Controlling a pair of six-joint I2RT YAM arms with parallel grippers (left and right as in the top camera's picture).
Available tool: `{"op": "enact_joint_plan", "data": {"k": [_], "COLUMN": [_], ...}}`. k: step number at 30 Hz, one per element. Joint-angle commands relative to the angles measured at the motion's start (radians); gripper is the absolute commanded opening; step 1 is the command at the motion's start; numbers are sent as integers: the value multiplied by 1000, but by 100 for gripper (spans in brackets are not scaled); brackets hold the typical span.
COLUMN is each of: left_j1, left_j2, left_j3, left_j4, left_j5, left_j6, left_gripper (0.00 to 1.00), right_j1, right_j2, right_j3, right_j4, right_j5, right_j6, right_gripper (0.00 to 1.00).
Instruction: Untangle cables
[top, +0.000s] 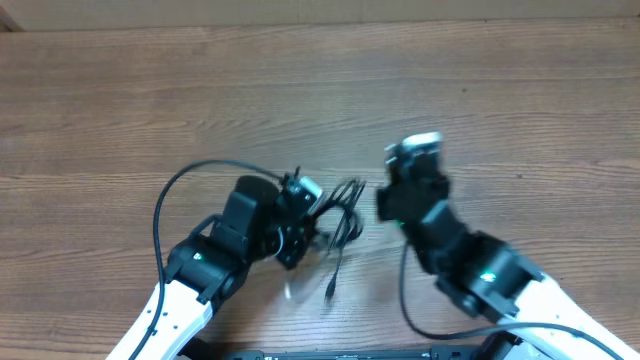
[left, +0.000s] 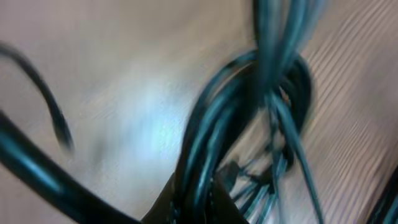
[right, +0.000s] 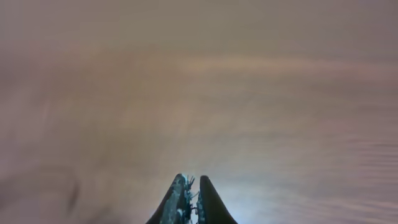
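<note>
Two grippers, one tangle. Item one: my left gripper (top: 310, 216) was clamped on the cables (top: 346, 212). Their loops bunched at its 3 o'clock, and one plug end (top: 329, 290) trailed toward 6 o'clock. Item two: my right gripper (right: 191, 180) sat at the cables' 3 o'clock, apart from them. Its fingers were pressed together over the wooden table (top: 300, 80).

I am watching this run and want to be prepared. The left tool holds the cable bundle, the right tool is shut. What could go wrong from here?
The left tool grips the cables where several strands loop together; pulling may tighten the tangle.
The right tool is shut with only table in its view, so nothing anchors the bundle; it may simply follow the left tool.
A loose end trails near the left arm and could snag.
</note>
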Motion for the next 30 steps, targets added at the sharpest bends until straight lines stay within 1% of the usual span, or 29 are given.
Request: {"op": "enact_joint_plan", "data": {"k": [1,6,9,11,15,19,23,26,30], "left_j1": [1,1,1,1,1,1,1,1,1], "left_j2": [8,8,8,8,8,8,8,8,8], "left_j3": [-28,-28,-28,-28,-28,-28,-28,-28,-28], "left_j4": [-5,-4,-4,-2,4,23,42,58,68], "left_j5": [-61,-55,-36,-13,63,63,86,103,104], "left_j6": [-25,-25,-24,-10,69,69,69,69,69], "left_gripper": [4,4,5,4,4,5,4,4,5], "right_j1": [-25,-29,-29,-29,-29,-29,-29,-29,-29], "right_j2": [-74,-103,-105,-105,-105,-99,-67,-16,58], "right_j3": [24,24,24,24,24,24,21,21,20], "right_j4": [6,-6,-39,-82,-173,-241,-292,-311,-267], "right_j5": [119,113,56,-40,-219,-379,-525,-533,-542], "right_j6": [25,22,21,22,22,23,39,67,79], "right_gripper": [4,4,12,15,20,28,28,27,27]}}
